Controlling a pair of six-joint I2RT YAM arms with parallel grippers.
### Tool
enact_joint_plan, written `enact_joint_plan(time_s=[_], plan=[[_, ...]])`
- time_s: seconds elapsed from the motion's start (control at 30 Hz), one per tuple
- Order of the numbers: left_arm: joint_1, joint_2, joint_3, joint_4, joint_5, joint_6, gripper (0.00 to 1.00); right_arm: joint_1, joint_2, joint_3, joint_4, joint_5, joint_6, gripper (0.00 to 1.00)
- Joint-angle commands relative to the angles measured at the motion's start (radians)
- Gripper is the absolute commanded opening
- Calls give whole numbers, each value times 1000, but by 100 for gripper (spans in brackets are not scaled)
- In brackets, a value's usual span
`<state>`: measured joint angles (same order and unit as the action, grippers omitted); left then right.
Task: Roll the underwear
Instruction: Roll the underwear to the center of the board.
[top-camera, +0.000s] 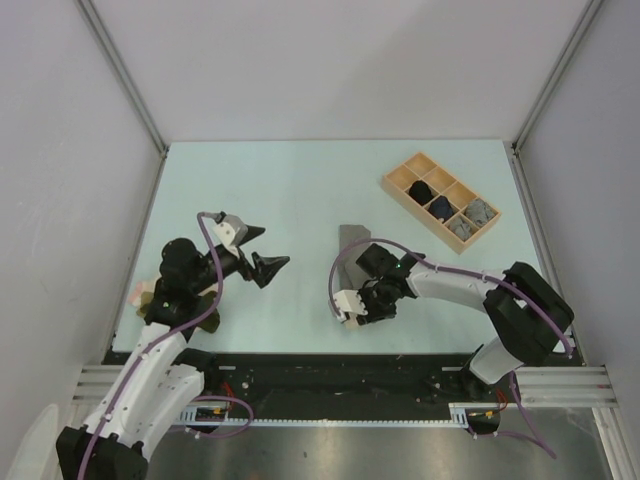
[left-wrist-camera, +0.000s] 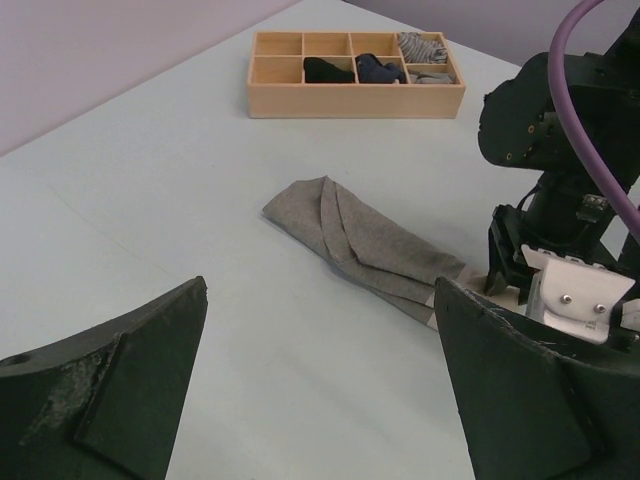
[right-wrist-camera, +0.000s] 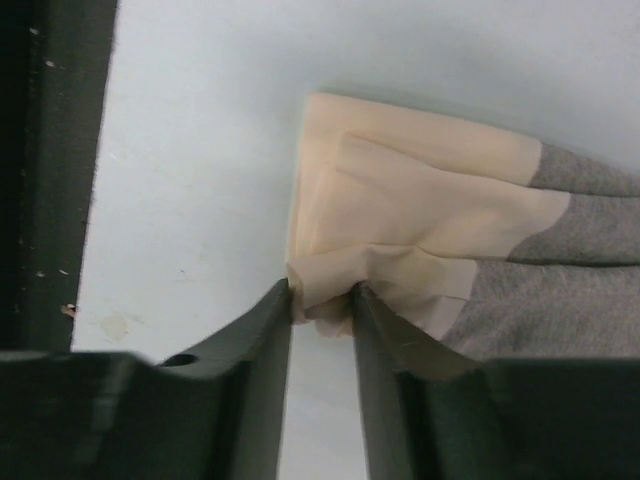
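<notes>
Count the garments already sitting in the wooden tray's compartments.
4. One row of the tray holds a black garment, a navy garment and a grey garment; a striped grey garment sits in the end compartment beside it. Other compartments look empty.

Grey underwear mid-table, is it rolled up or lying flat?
Flat, folded lengthwise, not rolled: the grey underwear lies as a layered strip; the right gripper pinches its beige end.

Two white-shelled robot arms with black joints, the left arm (top-camera: 150, 375) and right arm (top-camera: 450, 283), each trail a looping purple cable (left-wrist-camera: 553, 80). The left gripper (left-wrist-camera: 320, 300) bears broad black wedge fingers (left-wrist-camera: 110, 400), one scuffed; two screws dot the right wrist's white bracket (left-wrist-camera: 578, 300).
</notes>
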<state>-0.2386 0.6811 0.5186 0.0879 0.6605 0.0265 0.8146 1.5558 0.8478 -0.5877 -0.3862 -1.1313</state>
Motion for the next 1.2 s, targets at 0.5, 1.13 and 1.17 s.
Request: enact_joint_plan(time_s=[0.5,1.13,1.17], plan=[[-99,18,-17,49,103,45,100,-241,-160,148,-201,-335,38,51],[-941,503,-6,124,-493,538,90,-563,-161,166,-287,-606,-90,55],[-955,540,18,133,-507,552,86,-565,-157,166,-288,-606,-91,55]])
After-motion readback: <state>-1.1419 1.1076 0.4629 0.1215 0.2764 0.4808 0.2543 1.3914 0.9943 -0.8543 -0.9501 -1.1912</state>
